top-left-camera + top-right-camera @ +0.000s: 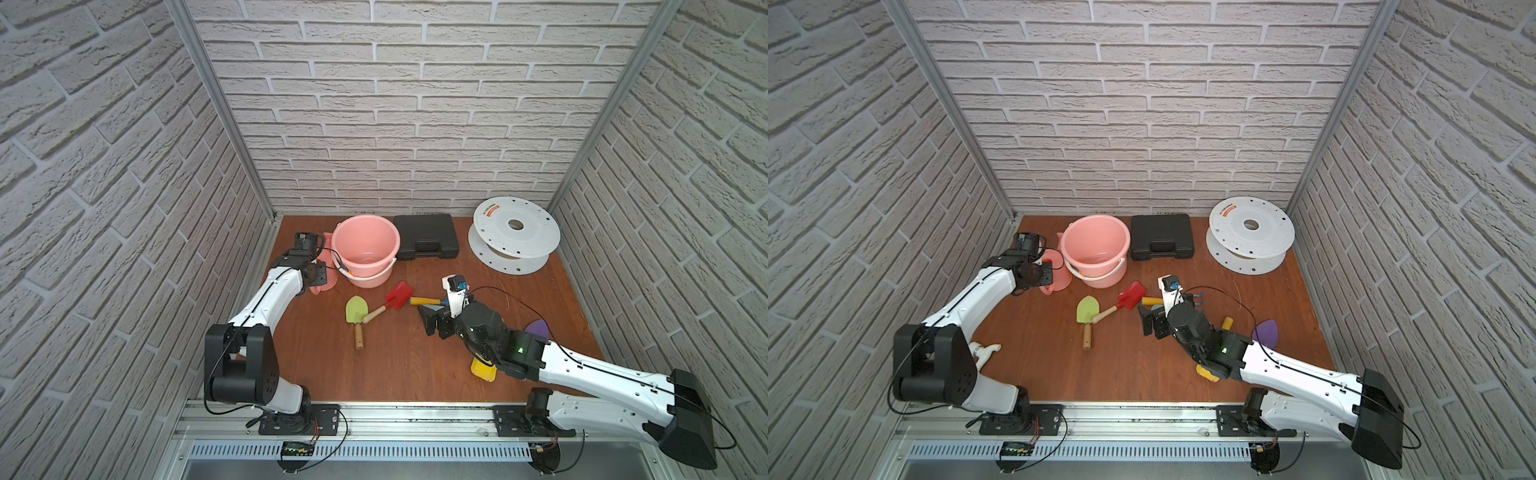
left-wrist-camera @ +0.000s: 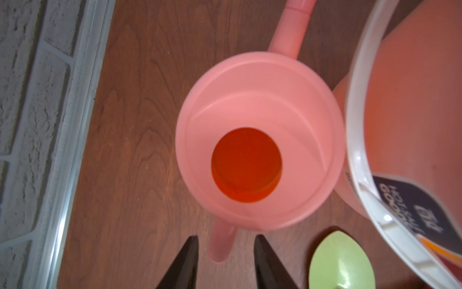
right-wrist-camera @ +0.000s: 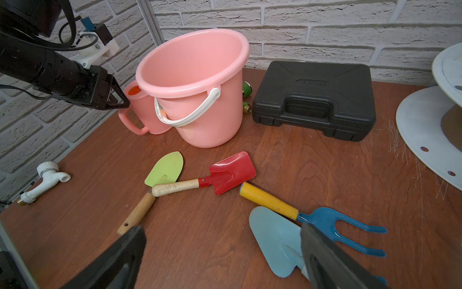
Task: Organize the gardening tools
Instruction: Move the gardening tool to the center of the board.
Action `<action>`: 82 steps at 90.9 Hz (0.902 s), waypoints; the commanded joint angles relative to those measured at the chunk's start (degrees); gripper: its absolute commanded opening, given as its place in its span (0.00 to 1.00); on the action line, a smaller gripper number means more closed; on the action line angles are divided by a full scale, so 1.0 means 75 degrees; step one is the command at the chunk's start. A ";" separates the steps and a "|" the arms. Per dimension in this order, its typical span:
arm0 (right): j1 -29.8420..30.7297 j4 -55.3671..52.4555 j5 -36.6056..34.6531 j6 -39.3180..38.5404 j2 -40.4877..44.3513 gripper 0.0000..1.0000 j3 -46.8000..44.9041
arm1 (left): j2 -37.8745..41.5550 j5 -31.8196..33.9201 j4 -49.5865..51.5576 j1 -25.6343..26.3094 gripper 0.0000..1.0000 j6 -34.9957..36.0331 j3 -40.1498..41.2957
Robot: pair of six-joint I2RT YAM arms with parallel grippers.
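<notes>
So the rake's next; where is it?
Right wrist view: the blue rake lies beside the pale blue trowel, on the red spade's right.

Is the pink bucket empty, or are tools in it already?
Empty: in a top view the bucket shows its bare pink bottom, nothing inside.

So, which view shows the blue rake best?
Right wrist view: the blue rake shows handle to tines. In both top views the right arm hides most of it; the left wrist view misses it.
</notes>
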State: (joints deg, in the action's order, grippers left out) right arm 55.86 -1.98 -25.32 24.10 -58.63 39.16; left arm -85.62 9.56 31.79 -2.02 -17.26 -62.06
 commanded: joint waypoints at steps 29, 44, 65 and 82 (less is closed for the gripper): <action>-0.0032 0.0261 0.0045 0.0122 0.0227 1.00 -0.0123 | -0.0722 0.0063 -0.0185 -0.0140 0.29 0.0534 -0.0358; -0.0033 0.0274 0.0048 0.0167 0.0154 1.00 -0.0123 | -0.0977 0.0206 -0.0181 -0.0193 0.19 0.0704 -0.0560; -0.0040 0.0344 0.0042 0.0163 0.0057 1.00 -0.0161 | -0.1223 0.0331 -0.0297 -0.0211 0.17 0.1104 -0.0767; -0.0037 0.0351 0.0049 0.0133 -0.0061 1.00 -0.0135 | -0.1472 0.0360 -0.0380 -0.0218 0.17 0.1494 -0.0900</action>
State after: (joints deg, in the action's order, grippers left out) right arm 55.81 -1.91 -25.06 24.88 -58.63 38.76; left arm -95.02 11.18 30.72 -3.27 -8.97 -67.51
